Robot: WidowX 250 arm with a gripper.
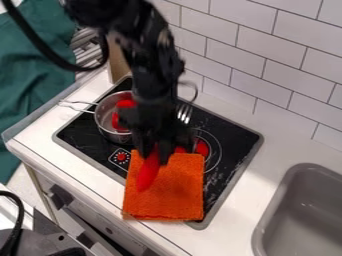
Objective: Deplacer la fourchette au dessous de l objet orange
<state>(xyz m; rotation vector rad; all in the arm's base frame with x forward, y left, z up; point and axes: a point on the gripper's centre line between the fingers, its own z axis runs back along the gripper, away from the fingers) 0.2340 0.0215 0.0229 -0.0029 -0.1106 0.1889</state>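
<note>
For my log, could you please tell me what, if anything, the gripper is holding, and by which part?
The gripper is holding the upper end of a long red object.

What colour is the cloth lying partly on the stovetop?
The cloth is orange; it shows best in the camera view.

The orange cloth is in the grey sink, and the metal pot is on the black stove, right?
Not quite: the camera view shows the orange cloth lying partly over the black stove, not in the grey sink. The metal pot is indeed on the stove.
</note>
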